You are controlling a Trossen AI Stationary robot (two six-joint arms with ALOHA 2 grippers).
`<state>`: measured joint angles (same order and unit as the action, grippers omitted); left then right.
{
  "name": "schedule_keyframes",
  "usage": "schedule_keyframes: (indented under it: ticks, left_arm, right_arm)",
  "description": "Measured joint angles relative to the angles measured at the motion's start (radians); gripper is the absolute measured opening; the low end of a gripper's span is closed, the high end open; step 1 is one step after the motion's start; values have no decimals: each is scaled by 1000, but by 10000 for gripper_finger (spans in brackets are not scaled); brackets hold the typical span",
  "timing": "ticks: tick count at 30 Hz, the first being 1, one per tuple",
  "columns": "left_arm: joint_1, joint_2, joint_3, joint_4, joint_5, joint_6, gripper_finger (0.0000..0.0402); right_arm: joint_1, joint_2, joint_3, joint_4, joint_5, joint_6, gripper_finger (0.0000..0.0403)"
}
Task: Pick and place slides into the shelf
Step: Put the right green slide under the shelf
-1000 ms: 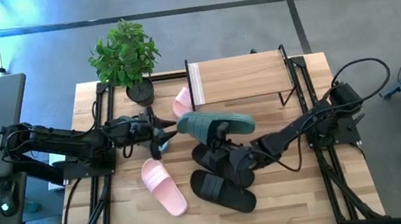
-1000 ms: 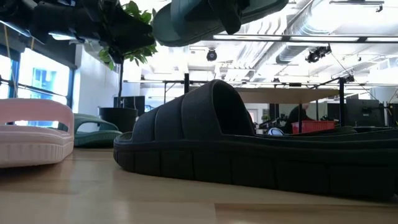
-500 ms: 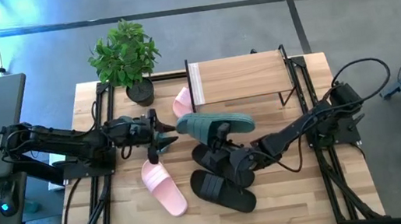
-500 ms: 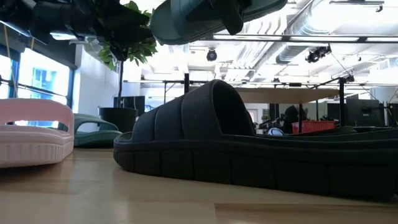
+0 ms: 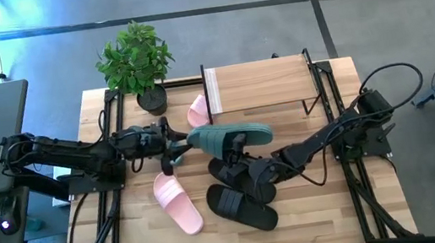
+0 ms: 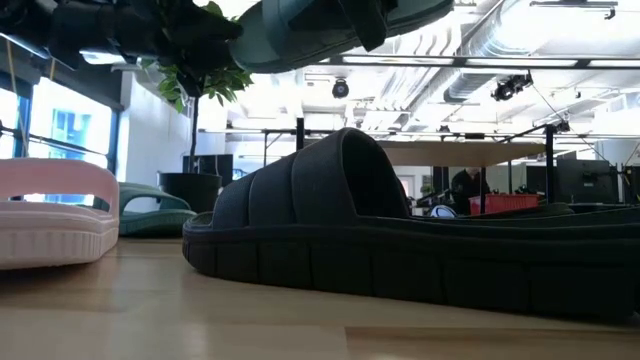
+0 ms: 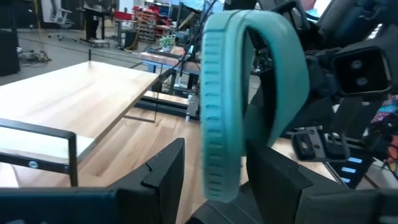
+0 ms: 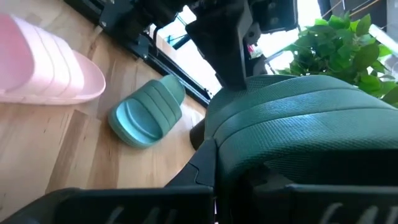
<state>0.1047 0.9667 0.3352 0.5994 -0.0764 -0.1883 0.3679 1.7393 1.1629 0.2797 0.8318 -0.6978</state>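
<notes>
A teal slide [image 5: 224, 136] hangs in the air over the table's middle, held by my right gripper [image 5: 240, 145], which is shut on it. My left gripper [image 5: 178, 146] is open at the slide's left end. In the left wrist view its fingers [image 7: 165, 177] stand on either side of the sole's edge [image 7: 214, 124], with gaps showing. A second teal slide [image 8: 146, 115] lies sole-down on the table. One pink slide [image 5: 178, 202] lies near the left, another [image 5: 197, 110] by the shelf [image 5: 259, 84]. Two black slides [image 5: 242, 207] lie flat under the held one. My right gripper holds the teal slide around its strap [image 5: 246, 133], near the slide's middle, coming from the table's right and lying across it. One finger [image 6: 365, 25] shows against the slide; the other is hidden by it. The slide is lifted clear and turned on its side.
A potted plant [image 5: 136, 60] stands at the table's far left corner, beside the shelf. Black metal frames [image 5: 115, 178] run along both sides of the table. The near black slide [image 6: 400, 240] fills the low view.
The held teal slide has shifted a little toward the table's left, still in my right gripper. My left gripper has barely moved, and its fingers now flank the slide's left end.
</notes>
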Motion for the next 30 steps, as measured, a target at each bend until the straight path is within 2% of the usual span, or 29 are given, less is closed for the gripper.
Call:
schedule_keyframes:
  ticks: [6, 9, 12, 16, 23, 26, 30]
  left_arm:
    - [0, 33, 0, 10, -10, 0, 155]
    - [0, 49, 0, 12, -27, 0, 141]
    - [0, 51, 0, 34, -32, 9, 104]
    - [0, 50, 0, 79, -37, 34, 31]
    - [-1, 49, 0, 56, -55, 34, 37]
    - [-1, 49, 0, 55, -60, 40, 25]
    - [0, 49, 0, 55, -76, 54, 25]
  right_arm:
    - [-2, 0, 0, 26, -31, -10, 0]
    - [-3, 0, 0, 33, -31, -17, 0]
    - [-3, 0, 0, 33, -28, -7, 0]
    - [-2, 0, 0, 34, -23, 10, 0]
    - [-3, 0, 0, 19, -20, 46, 2]
    - [5, 0, 0, -9, 16, 51, 21]
    - [29, 0, 0, -69, 41, 109, 79]
